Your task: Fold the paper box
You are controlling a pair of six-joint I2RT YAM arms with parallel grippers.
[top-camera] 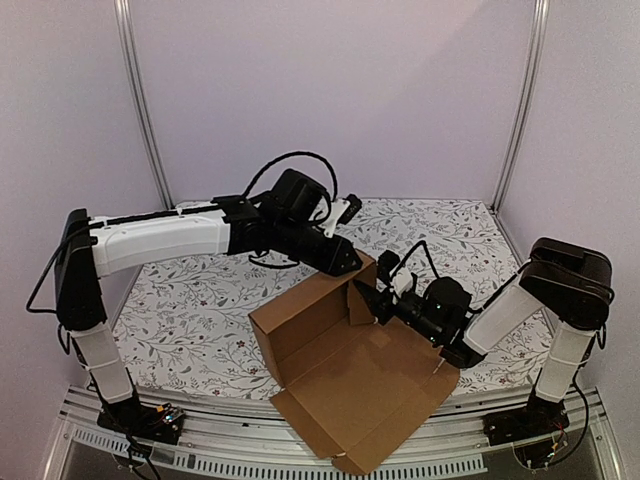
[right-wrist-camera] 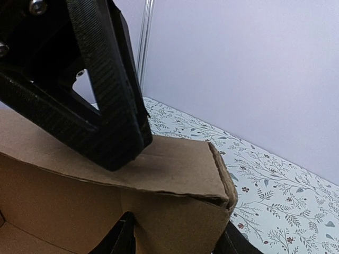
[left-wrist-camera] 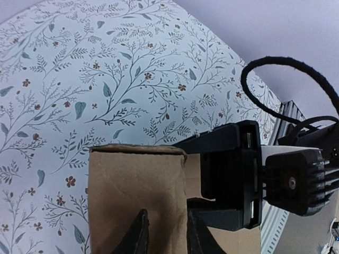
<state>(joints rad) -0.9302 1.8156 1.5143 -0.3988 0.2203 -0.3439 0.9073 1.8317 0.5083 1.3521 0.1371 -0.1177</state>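
Lilac walls (top-camera: 400, 100), floral tablecloth (top-camera: 190, 300), paper box (top-camera: 340, 370); right gripper (top-camera: 368, 300) wide astride it, left gripper (top-camera: 348, 262) part open.

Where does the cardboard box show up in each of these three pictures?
Top external: the box sits low in the centre, with its far wall raised.
Left wrist: the box is at the bottom edge, left of centre.
Right wrist: the box fills the lower half.
Shared landmark: the floral cloth beneath it.
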